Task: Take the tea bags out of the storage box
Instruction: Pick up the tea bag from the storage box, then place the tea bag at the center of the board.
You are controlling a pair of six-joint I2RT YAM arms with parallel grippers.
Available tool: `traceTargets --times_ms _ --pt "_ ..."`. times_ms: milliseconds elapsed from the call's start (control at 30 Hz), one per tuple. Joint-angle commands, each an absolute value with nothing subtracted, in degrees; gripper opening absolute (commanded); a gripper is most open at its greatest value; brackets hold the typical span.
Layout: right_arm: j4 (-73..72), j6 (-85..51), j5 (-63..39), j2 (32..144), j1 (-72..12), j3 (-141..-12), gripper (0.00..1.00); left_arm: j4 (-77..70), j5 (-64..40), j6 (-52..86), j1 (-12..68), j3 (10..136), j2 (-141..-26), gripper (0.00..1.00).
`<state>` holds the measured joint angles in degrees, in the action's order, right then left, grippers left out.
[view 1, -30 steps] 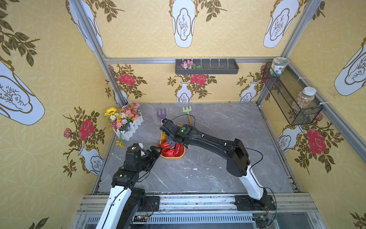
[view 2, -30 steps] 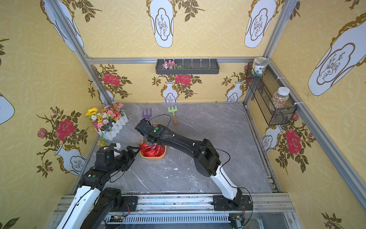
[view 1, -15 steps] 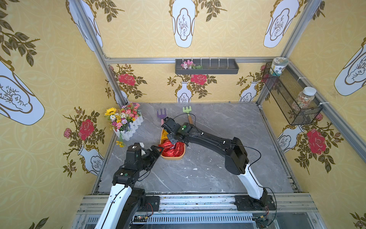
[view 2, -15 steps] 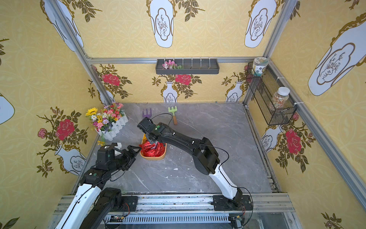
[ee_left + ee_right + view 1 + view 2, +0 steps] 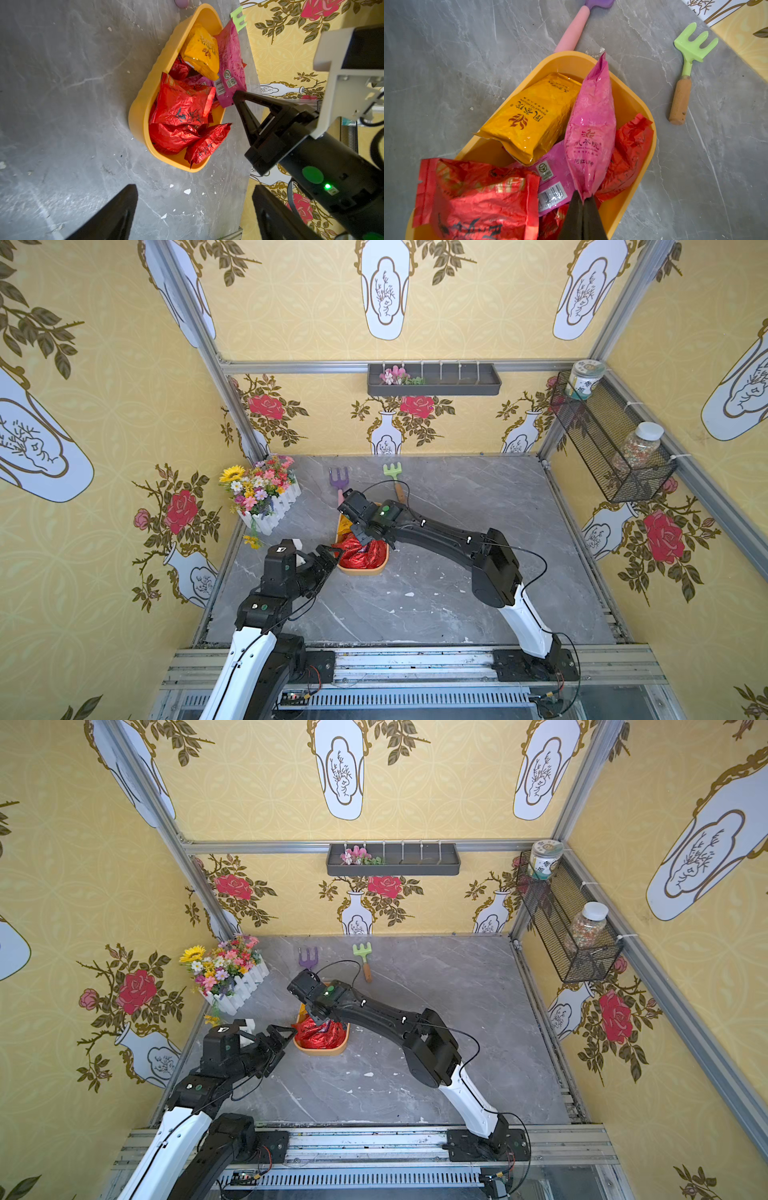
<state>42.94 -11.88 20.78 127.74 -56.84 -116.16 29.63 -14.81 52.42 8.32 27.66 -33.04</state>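
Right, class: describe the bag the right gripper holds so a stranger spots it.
A grey table holds an orange box of mostly red bags. Beside the yellow bag, the right gripper pinches one pink bag by its end; the other pink bag lies flat.

Yellow wallpaper [image 5: 291, 315] (roses and white vases) lines three walls; a grey marble-look tabletop [image 5: 457, 593] lies below a dark wall shelf [image 5: 457, 388].
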Motion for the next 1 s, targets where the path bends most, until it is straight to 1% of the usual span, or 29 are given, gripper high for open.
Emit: traceTargets --times_ms 0,300,533,633,800,967 --pt "40.3 -12.2 22.3 124.4 -57.5 -114.0 0.00 28.4 -15.5 52.1 8.3 28.2 -33.2 0.92" --pt "36.6 -14.2 23.3 115.3 -58.6 -105.9 0.00 26.4 -17.2 51.2 8.3 32.0 -36.3 0.92" --pt "34.6 -16.8 22.8 106.7 -58.9 -99.2 0.00 21.3 -19.4 53.2 9.2 35.1 -39.9 0.90" --pt "33.2 -18.3 21.7 102.2 -58.9 -95.4 0.00 17.6 -19.2 55.2 11.7 36.1 -42.4 0.90" --pt "32.2 -20.7 20.7 94.3 -58.2 -88.6 0.00 11.6 -16.5 57.3 18.6 38.9 -48.5 0.90" --pt "30.1 -24.3 16.5 85.0 -54.3 -79.8 0.00 4.6 -15.6 59.1 24.3 42.2 -56.2 0.91"
